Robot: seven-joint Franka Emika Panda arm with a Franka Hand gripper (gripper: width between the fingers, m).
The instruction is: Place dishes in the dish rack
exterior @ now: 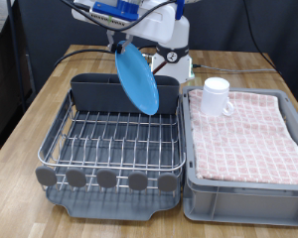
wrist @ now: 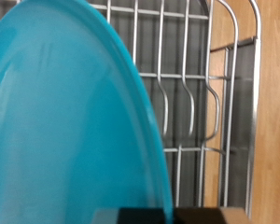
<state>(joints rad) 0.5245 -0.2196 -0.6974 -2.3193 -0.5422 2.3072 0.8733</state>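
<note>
My gripper is shut on the top rim of the round bright-blue plate and holds it on edge, tilted, above the back of the dish rack. In the wrist view the plate fills most of the picture, with the rack's silver wire grid beneath it. The white handled mug stands on the pink checkered cloth to the exterior view's right of the rack. The wooden spoon is partly hidden behind the plate.
The rack's tall grey cutlery compartment runs along its back, behind the plate. A grey crate holds the cloth. Both stand on a wooden table. A dark curtain and cables lie behind.
</note>
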